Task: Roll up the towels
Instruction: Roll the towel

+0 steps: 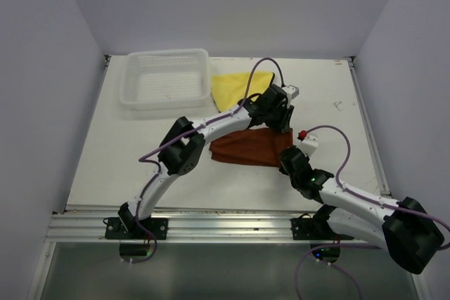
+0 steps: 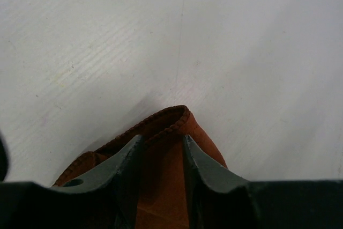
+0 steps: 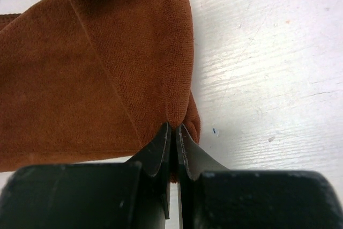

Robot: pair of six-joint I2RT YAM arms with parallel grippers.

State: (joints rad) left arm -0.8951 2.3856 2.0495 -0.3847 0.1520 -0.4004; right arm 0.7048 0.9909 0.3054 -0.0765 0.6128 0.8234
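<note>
- Top view: the rust-brown towel [image 1: 242, 149] is lying mid-table with its long axis running left-right. The yellow towel [image 1: 235, 88] is lying behind it, beside the basket [image 1: 135, 103]. Bare table [image 1: 119, 166] is stretching away on the left.
- Left wrist: the left gripper [image 2: 161, 143] is standing partly open astride the rust-brown towel's hemmed corner, which is pointing away.
- Right wrist: the right gripper [image 3: 172, 130] is pinching a folded corner, jaws closed.

No lettering, label, brand or number can be read in any view. A tiny blue mark [image 3: 213, 131] on the white painted tabletop [image 3: 278, 52] is illegible.
</note>
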